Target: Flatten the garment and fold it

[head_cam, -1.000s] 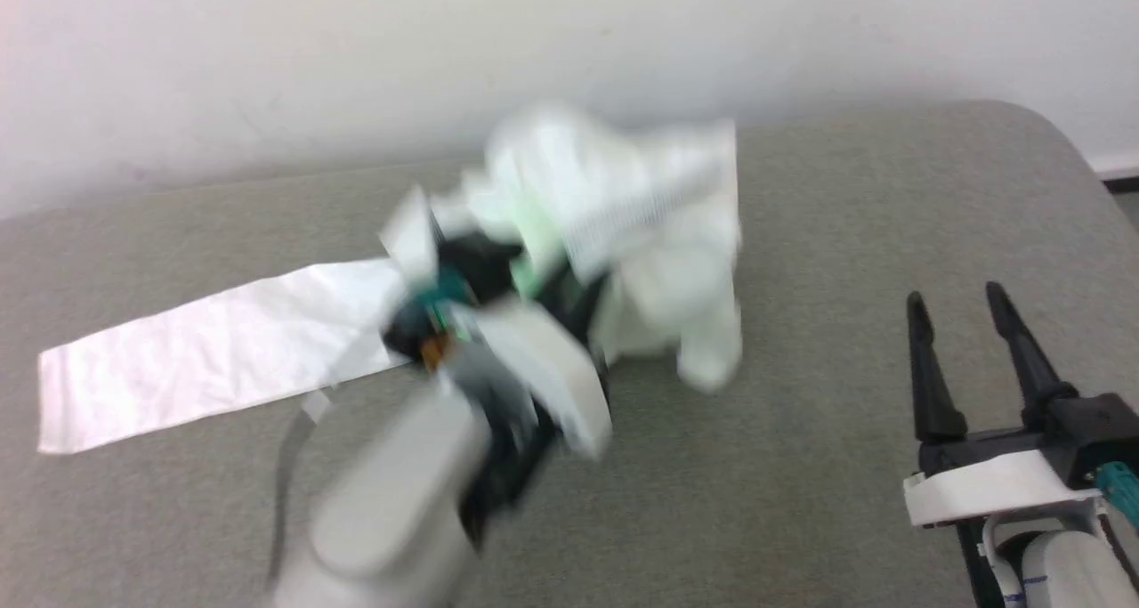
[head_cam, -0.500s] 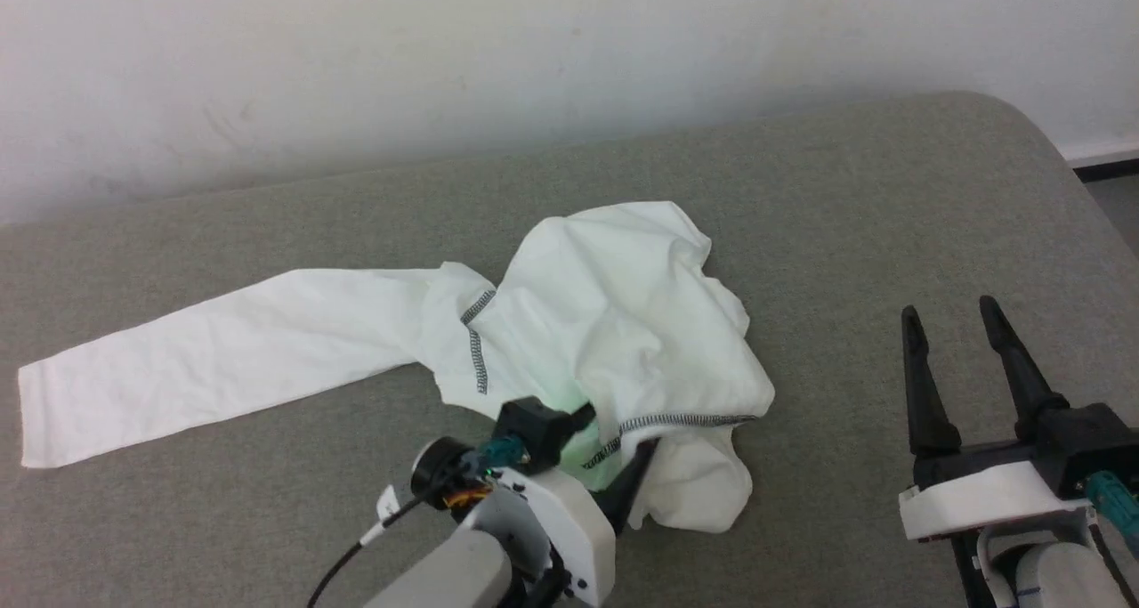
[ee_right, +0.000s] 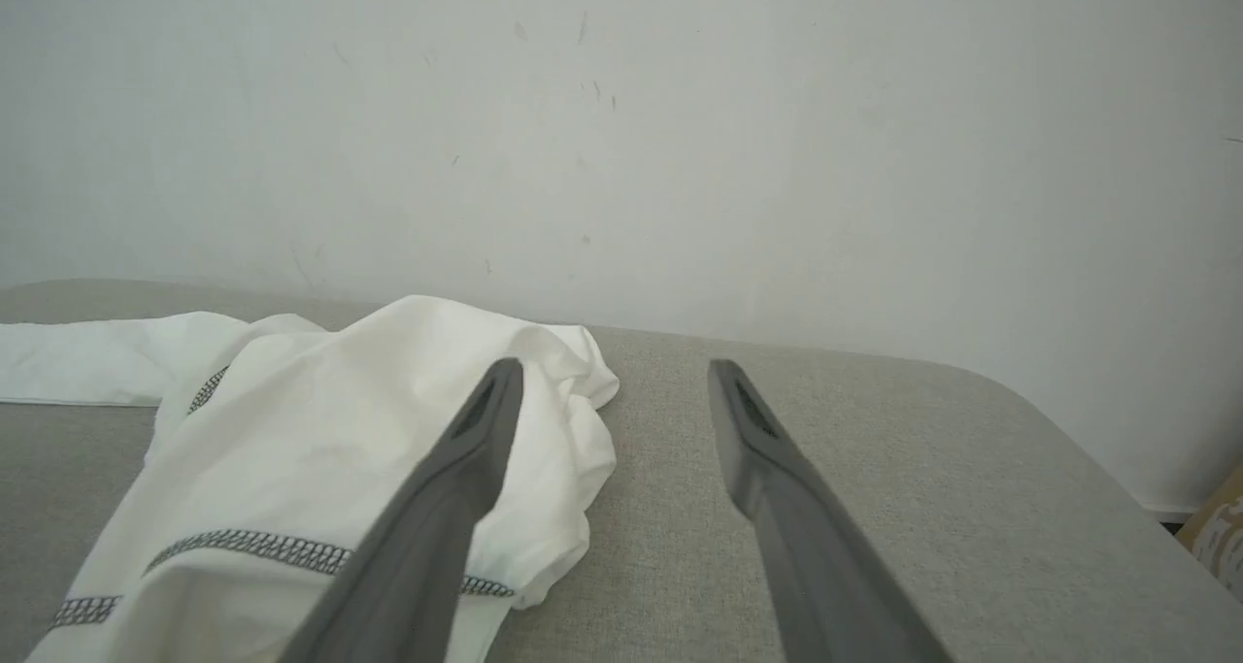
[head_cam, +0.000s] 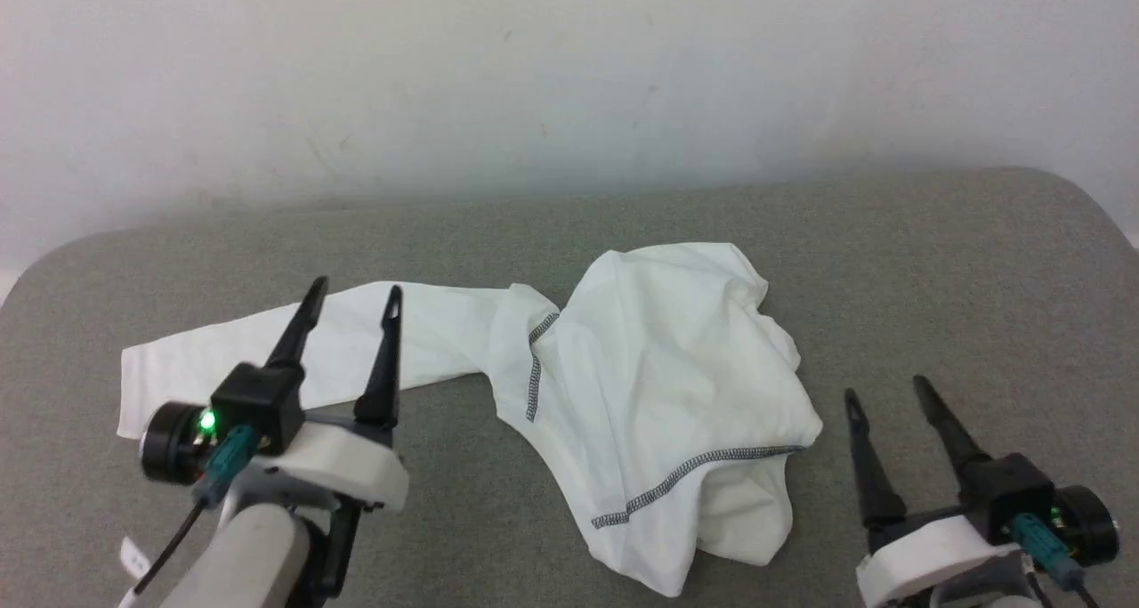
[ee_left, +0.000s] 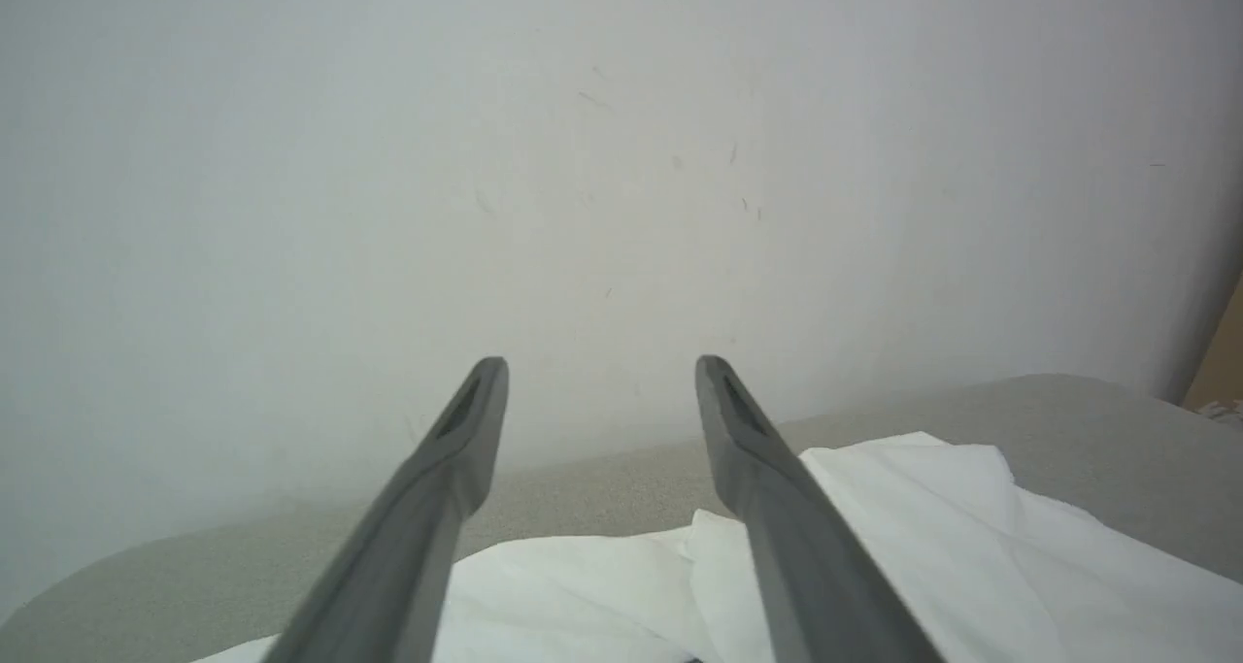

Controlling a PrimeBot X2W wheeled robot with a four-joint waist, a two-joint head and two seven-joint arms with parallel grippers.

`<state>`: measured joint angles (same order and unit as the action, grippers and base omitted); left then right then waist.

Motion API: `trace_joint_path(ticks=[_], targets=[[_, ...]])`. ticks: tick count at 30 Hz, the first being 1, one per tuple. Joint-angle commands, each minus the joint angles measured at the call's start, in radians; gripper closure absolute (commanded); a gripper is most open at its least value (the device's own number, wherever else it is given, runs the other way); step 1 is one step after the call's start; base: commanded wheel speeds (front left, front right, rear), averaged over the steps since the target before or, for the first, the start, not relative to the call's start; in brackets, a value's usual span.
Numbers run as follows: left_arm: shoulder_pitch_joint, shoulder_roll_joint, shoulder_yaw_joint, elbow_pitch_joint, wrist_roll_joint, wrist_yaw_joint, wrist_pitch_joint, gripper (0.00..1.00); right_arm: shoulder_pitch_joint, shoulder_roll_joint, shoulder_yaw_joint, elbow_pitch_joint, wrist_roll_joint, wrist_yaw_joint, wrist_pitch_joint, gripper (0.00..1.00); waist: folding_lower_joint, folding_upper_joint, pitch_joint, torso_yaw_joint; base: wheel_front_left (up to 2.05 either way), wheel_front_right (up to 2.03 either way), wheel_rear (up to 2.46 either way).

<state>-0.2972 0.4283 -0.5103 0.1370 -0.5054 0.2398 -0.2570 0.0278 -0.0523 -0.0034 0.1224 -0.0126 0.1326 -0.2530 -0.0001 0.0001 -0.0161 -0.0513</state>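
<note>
The garment (head_cam: pixel 658 385) is a thin white top with dark grey stitching, lying crumpled on the grey table (head_cam: pixel 961 270). One sleeve stretches flat toward the left. My left gripper (head_cam: pixel 354 292) stands open above that sleeve, nothing between its fingers. Open too, my right gripper (head_cam: pixel 885 393) sits just right of the bunched body, apart from the cloth. In the left wrist view, the left gripper (ee_left: pixel 600 364) points at the wall with the garment (ee_left: pixel 932 508) below. The right wrist view has the right gripper (ee_right: pixel 614 367) open beside the garment (ee_right: pixel 388 391).
A pale wall (head_cam: pixel 569 74) rises right behind the table's far edge. The table's rounded corners show at far left and far right. Bare grey surface lies right of the garment and along the front.
The left gripper let go of the garment, opened and drew back to the left. The garment dropped into a crumpled heap. The head camera has shifted, so the whole scene moved.
</note>
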Motion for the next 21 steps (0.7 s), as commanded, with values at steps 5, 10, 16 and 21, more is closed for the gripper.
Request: trace_joint_path(ticks=[5,10,16,21], targets=[[0.219,-0.029,0.147,-0.148,0.094,0.047,-0.004,0.00,0.019,-0.025,0.099,0.020,0.043,-0.002,0.134,0.00,0.0001,-0.0001,0.005,0.036,0.00,0.00,0.00],[0.313,-0.086,0.218,-0.186,0.141,0.011,-0.005,0.00,0.025,-0.064,0.136,-0.011,0.131,-0.002,0.363,0.00,0.0001,-0.0001,0.027,0.070,0.00,0.00,0.00],[0.284,-0.128,0.259,-0.177,0.191,-0.058,-0.005,0.00,0.019,-0.075,0.125,-0.035,0.211,-0.002,0.645,0.00,0.0001,-0.0001,0.075,0.121,0.00,0.00,0.00],[0.257,-0.164,0.273,-0.140,0.220,-0.104,-0.005,0.00,-0.018,-0.058,0.134,0.045,0.247,-0.002,0.785,0.00,0.0001,-0.0001,0.121,0.156,0.00,0.00,0.00]])
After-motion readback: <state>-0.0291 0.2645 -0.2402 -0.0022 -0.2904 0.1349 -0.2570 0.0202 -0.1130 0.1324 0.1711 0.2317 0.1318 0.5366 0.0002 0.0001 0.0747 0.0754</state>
